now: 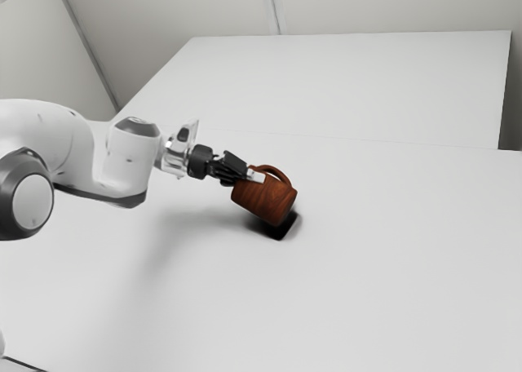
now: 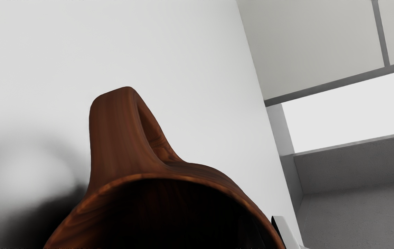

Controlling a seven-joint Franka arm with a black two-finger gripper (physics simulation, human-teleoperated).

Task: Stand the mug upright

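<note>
Mug (image 1: 266, 197) first, right at the fingers (image 2: 285, 232): its open mouth faces them, and its near wall runs between them. One tip shows just outside the rim (image 2: 138, 177); a faint dark shape within the mouth looks like the other. That, with a tilt the mug could hardly keep by itself, makes me judge them closed on the wall, holding it.

From this mouth the mug's long axis slopes away from the fingers, down toward the exterior view's right, so the base is its far and lower end. This is the relation the coming move turns on: the mug leans well off plumb, neither standing nor flat on its side. The handle (image 2: 117, 135) rises from the upper side of the body, clear of the fingers.

As I judge it, the base has to swing in beneath the mouth until the axis stands vertical, with the grip kept until the base sits flat. Letting go at this slant could tip the mug onto its side.

Beyond and below the base, a dark shadow (image 1: 283, 230) falls on the worktop (image 1: 391, 266); whether the base's lower edge touches there, I cannot tell. Farther off stands a pale wall (image 1: 147, 17).
</note>
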